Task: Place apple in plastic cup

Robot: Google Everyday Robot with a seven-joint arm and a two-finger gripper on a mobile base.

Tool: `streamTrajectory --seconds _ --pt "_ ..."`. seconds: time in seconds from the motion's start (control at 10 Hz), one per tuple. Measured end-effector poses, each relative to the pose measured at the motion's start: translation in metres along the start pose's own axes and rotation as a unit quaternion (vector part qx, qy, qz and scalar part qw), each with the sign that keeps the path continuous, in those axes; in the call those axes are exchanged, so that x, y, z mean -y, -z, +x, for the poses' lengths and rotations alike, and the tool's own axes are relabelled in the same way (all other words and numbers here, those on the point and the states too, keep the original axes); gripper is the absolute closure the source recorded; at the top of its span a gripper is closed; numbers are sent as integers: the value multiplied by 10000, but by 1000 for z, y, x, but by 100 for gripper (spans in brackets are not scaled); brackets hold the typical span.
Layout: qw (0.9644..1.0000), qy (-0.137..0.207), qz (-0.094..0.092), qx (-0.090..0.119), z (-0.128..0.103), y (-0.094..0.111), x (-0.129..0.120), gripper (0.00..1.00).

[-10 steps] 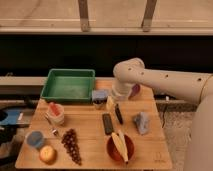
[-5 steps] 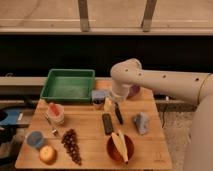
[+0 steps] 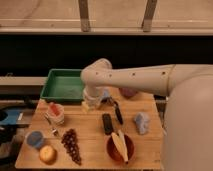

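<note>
The apple [image 3: 48, 153] sits on the wooden bench [image 3: 90, 137] at its front left corner, just beside the light-blue plastic cup [image 3: 35, 139] and not in it. A dark grape bunch [image 3: 71, 145] lies to the apple's right. The tool [image 3: 90, 104] hangs well apart from both, high over the bench at the front edge of the green tray [image 3: 64, 85] — its fingers spread and empty. A white cup [image 3: 55, 114] stands between tray and apple.
</note>
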Motion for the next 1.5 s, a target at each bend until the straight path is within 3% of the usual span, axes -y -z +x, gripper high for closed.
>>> streamTrajectory --seconds 0.2,0.4,0.5,0.6,0.9,1.1,1.3,1.5 --pt "9976 694 -76 10 -19 -8 -62 39" --pt "9922 1235 -175 -9 -20 -13 -106 39" --pt "9877 1549 -192 -3 -19 -13 -131 39" --pt "9858 1670 -173 -2 -17 -13 -138 39" --pt "9859 1660 -192 5 -17 -13 -137 39" --pt "9847 1704 -374 16 -15 -21 -133 39" --pt "9791 1957 -555 -2 -27 -38 -144 39" --pt "9702 2320 -693 -24 -51 -47 -165 39"
